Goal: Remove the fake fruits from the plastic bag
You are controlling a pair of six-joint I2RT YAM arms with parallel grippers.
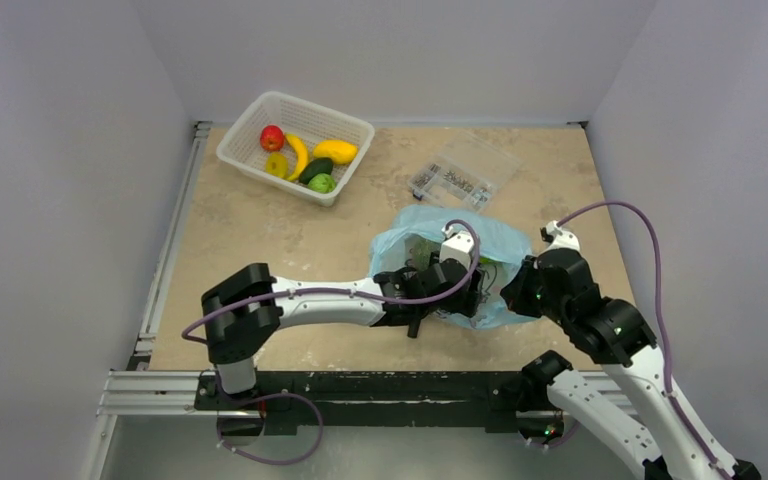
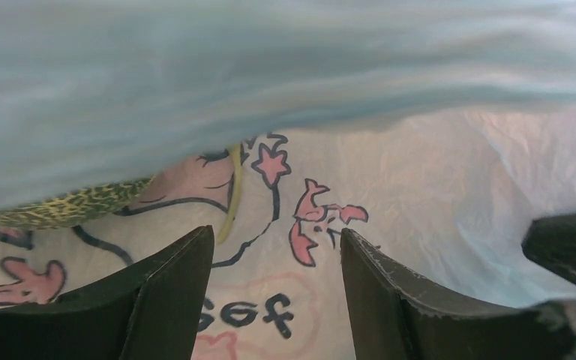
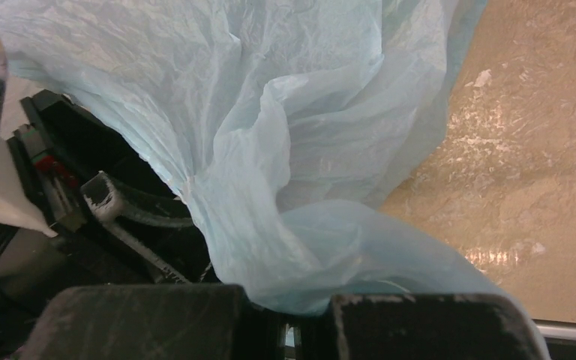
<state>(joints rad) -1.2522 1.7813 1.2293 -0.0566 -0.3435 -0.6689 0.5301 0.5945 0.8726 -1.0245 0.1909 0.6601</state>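
The light-blue plastic bag (image 1: 480,232) lies crumpled at the table's middle. My left gripper (image 2: 276,232) is open and empty inside it, above the bag's printed cartoon floor (image 2: 435,195); in the top view its fingers are hidden in the bag. A green-yellow speckled thing (image 2: 67,206) peeks from under the bag's upper layer, left of the fingers. My right gripper (image 3: 289,315) is shut on a fold of the bag (image 3: 292,112) at its right edge (image 1: 515,290). A red fruit (image 1: 272,137), banana (image 1: 299,155), yellow fruit (image 1: 335,150) and green ones (image 1: 322,183) lie in the basket.
The white mesh basket (image 1: 230,150) stands at the back left. A clear compartment box (image 1: 455,180) of small metal parts lies just behind the bag. Metal rails run along the table's left and near edges. White walls close in all sides.
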